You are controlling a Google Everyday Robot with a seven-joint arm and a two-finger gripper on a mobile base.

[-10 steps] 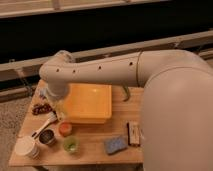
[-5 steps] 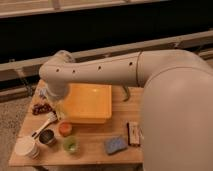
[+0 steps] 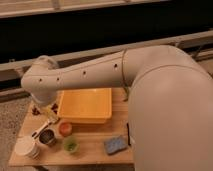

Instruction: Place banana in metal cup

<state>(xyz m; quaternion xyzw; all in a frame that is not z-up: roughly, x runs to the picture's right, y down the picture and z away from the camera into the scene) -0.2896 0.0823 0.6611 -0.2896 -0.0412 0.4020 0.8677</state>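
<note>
end effector (image 3: 46,121) pressed together, near metal cup (image 3: 48,137), left of yellow tub (image 3: 85,105).

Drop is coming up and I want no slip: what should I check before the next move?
1. Gripper shut, beside the tub: ok.
2. Banana in grip: cannot tell; only a yellow bit shows there.
3. Metal cup upright on table: ok.
4. Gripper over metal cup: not ok; cup stands nearer the front edge.
5. Clearance: orange cup close beside metal cup.
</note>
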